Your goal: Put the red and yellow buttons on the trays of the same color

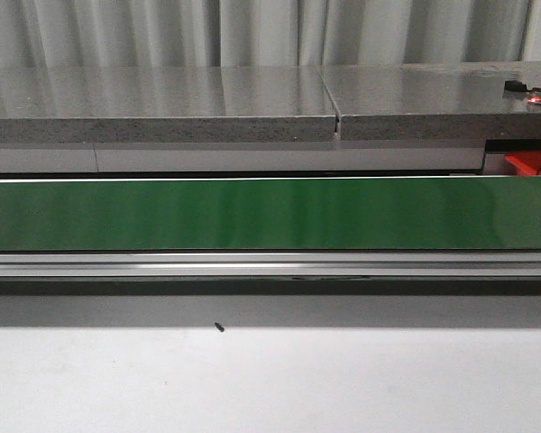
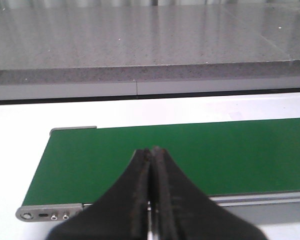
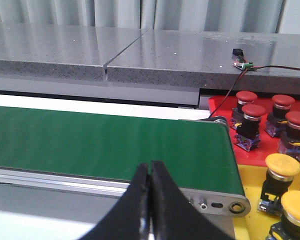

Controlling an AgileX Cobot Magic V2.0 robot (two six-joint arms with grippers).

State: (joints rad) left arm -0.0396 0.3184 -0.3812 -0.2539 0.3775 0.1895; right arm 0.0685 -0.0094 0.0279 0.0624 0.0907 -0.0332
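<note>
In the right wrist view, several red buttons (image 3: 253, 112) stand on a red tray (image 3: 221, 102) beyond the right end of the green conveyor belt (image 3: 105, 142). Closer in, yellow buttons (image 3: 283, 165) stand on a yellow tray (image 3: 250, 180). My right gripper (image 3: 150, 164) is shut and empty, its tips over the belt's near edge. My left gripper (image 2: 153, 149) is shut and empty too, hanging over the belt (image 2: 190, 155) near its left end. In the front view the belt (image 1: 270, 214) carries no button, and neither gripper shows; a corner of the red tray (image 1: 532, 162) peeks in at the far right.
A grey stone counter (image 1: 162, 99) runs behind the belt. A small sensor board (image 1: 534, 95) with a red wire sits on its right end. The belt's aluminium rail (image 1: 270, 263) lies in front, then white table (image 1: 270, 379) with a small dark speck (image 1: 218, 327).
</note>
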